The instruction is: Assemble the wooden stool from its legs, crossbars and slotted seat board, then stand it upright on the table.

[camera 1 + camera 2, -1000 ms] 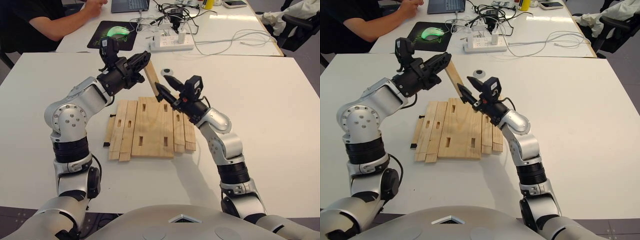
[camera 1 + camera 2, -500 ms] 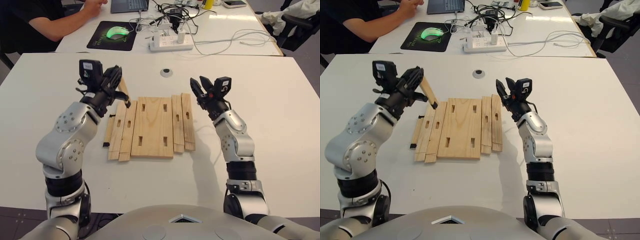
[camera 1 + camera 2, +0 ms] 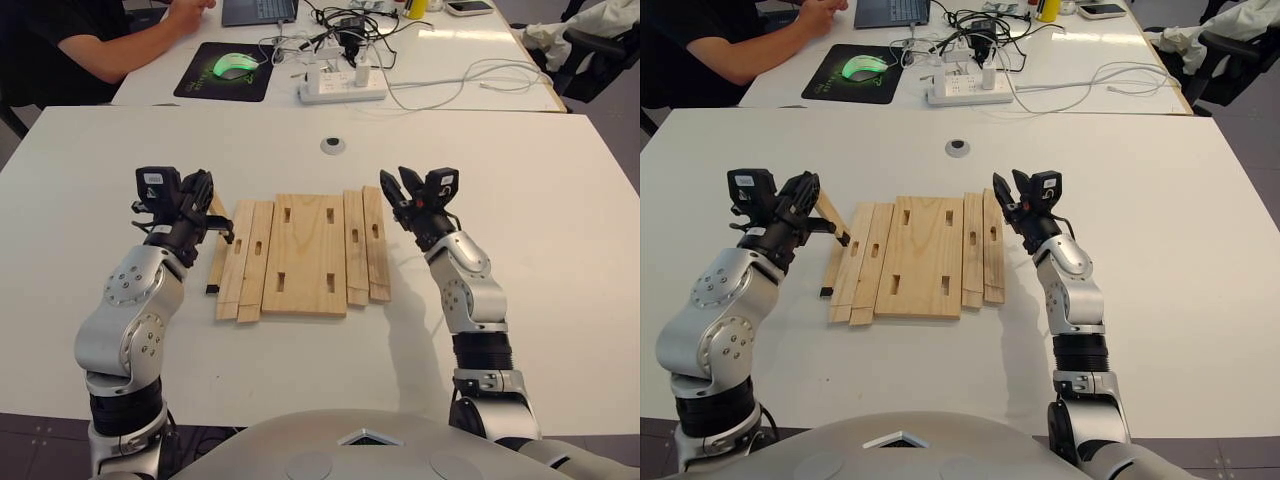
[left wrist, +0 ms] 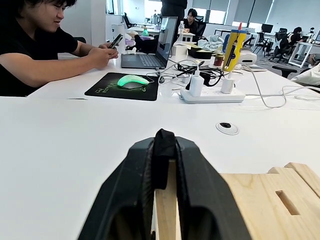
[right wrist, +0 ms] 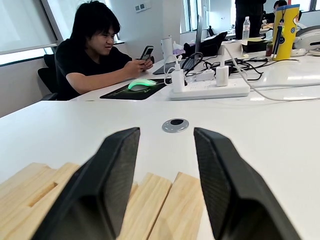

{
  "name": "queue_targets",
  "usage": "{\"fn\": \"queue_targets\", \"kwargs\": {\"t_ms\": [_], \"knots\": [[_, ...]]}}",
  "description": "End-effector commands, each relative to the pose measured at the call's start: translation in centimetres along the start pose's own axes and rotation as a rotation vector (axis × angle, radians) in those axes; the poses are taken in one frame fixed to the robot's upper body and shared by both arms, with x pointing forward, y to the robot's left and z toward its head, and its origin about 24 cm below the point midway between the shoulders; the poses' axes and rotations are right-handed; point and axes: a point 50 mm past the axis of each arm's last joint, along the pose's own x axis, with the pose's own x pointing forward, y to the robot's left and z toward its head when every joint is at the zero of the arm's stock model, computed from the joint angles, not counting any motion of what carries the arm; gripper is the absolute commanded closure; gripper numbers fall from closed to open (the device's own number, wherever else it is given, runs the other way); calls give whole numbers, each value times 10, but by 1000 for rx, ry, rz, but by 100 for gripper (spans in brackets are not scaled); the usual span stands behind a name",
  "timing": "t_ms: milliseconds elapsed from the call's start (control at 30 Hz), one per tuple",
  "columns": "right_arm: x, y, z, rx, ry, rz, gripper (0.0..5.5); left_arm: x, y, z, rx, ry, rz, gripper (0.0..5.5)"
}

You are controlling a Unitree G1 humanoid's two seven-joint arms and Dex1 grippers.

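Left pincer (image 3: pixel 198 193) is clamped on a wooden bar (image 3: pixel 216 220). The left wrist cam shows the wood pinched between both fingers (image 4: pixel 135 180). The bar is tilted, with its black-tipped low end just beside the outermost of the left planks (image 3: pixel 243 262). I can't tell whether it touches them.

Right pincer (image 3: pixel 396 180) is partly open and holds nothing. It hangs at the far right corner of the right planks (image 3: pixel 366 245). In the right wrist cam I see those planks' ends lying under the fingers (image 5: pixel 115 170).

Seat board (image 3: pixel 306 254) lies flat mid-worktop (image 3: pixel 560 220), with four slots facing up. Two planks lie flat along its left edge and two slotted ones along its right, all packed tight against it. The stool is unassembled and nothing stands upright.

A small black bit (image 3: pixel 211 290) sits at the near end of the left planks. Grommet (image 3: pixel 333 146) is in the worktop beyond the board, well apart from it. Power strip (image 3: pixel 343 86) and cables are on the desk behind.
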Motion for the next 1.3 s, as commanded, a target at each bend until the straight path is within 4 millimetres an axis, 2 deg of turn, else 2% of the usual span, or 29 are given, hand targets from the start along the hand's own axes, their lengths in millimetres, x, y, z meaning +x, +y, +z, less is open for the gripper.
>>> {"fn": "queue_targets", "kwargs": {"t_ms": [33, 400, 833, 1300], "knots": [[-3, 3, 0, -4, 0, 2, 351, -4, 4, -5, 0, 18, 23, 504], [0, 11, -3, -12, 24, 48, 351, -5, -7, -6, -96, 1, 44, 504], [1, 18, -2, -23, 42, 101, 351, -13, -4, -15, -113, 8, 107, 504], [2, 26, -5, -6, 51, 121, 351, -9, -5, -14, -133, 1, 102, 504]]}}
